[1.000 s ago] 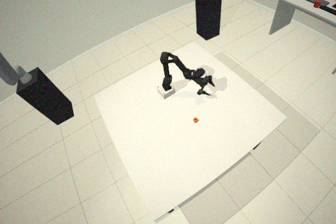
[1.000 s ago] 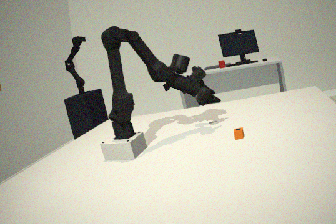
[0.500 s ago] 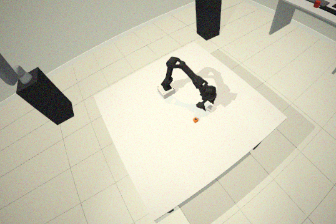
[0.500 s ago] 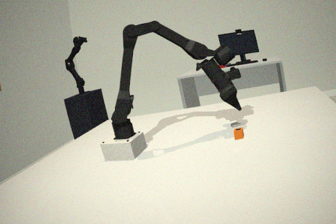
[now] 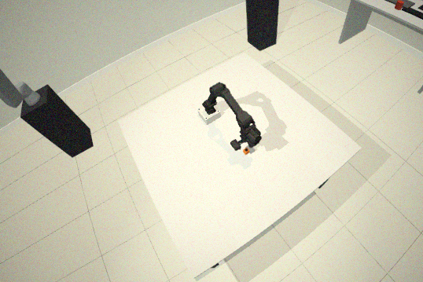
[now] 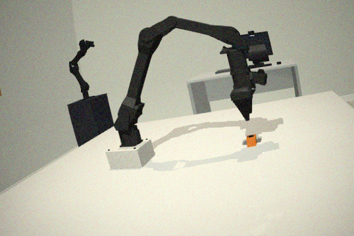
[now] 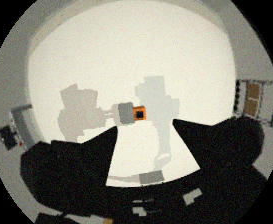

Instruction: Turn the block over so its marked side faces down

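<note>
Probably light and stiff, the orange block (image 5: 246, 151) (image 6: 251, 141) (image 7: 144, 113) suits a low side grip; the tool (image 5: 244, 145) (image 6: 247, 119) (image 7: 145, 125) hangs above, fingers spread apart, holding nothing.

Black jointed arm (image 5: 233, 102) (image 6: 201, 29), pale boxy base (image 5: 207, 119) (image 6: 124, 160), dark screws

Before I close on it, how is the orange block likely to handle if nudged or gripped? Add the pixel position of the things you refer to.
The orange block (image 5: 246, 151) (image 6: 251, 141) (image 7: 144, 109) has flat faces and straight edges, so it probably slides rather than rolls. It looks rigid, so gripping likely won't deform it. Being small, it may be light and shift easily.
</note>
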